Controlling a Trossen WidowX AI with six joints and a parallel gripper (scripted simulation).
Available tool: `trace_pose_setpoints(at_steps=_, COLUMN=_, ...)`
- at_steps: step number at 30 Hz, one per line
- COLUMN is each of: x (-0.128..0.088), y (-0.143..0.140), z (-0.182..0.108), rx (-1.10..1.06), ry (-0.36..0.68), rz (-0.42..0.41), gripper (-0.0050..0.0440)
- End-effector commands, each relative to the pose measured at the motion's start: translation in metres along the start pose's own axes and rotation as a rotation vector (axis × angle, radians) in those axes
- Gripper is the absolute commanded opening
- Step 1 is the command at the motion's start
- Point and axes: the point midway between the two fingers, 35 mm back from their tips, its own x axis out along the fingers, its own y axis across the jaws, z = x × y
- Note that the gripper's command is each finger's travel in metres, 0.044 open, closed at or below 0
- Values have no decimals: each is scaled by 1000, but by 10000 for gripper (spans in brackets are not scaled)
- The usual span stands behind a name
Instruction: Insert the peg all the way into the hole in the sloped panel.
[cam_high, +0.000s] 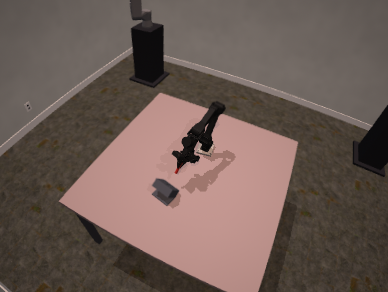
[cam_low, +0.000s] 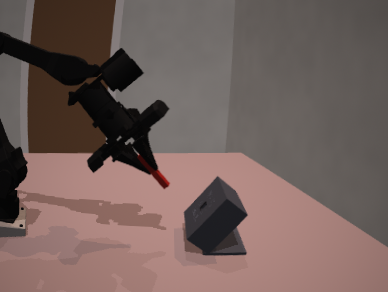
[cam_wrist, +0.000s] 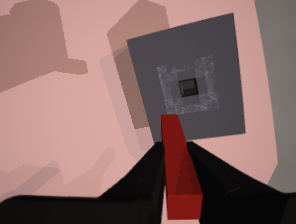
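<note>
My gripper (cam_high: 180, 164) (cam_low: 142, 160) (cam_wrist: 173, 149) is shut on a red square peg (cam_high: 177, 170) (cam_low: 156, 174) (cam_wrist: 176, 155). The peg sticks out past the fingertips and slants down toward the grey sloped panel (cam_high: 165, 190) (cam_low: 216, 215) (cam_wrist: 220, 105). The panel stands on the pink table (cam_high: 240, 200) (cam_low: 310, 240), a short way ahead of the peg tip. Its small square hole (cam_low: 204, 205) (cam_wrist: 188, 87) lies in a lighter patch on the sloped face. In the wrist view the peg tip points just below the hole and does not touch the panel.
The arm's base (cam_high: 205, 150) (cam_low: 12, 222) stands on the table behind the gripper. Black pedestals (cam_high: 147, 52) (cam_high: 376, 142) stand on the floor beyond the table. The table's edges are well away from the panel on every side.
</note>
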Motion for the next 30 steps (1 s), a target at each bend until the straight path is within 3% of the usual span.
trace_pose_setpoints(at_steps=1, x=-2, y=-5, z=1, rx=-17, ry=-7, rz=-34, gripper=0)
trace_pose_setpoints(at_steps=30, x=26, y=-16, z=5, rx=-125, ry=-24, rz=-131, gripper=0)
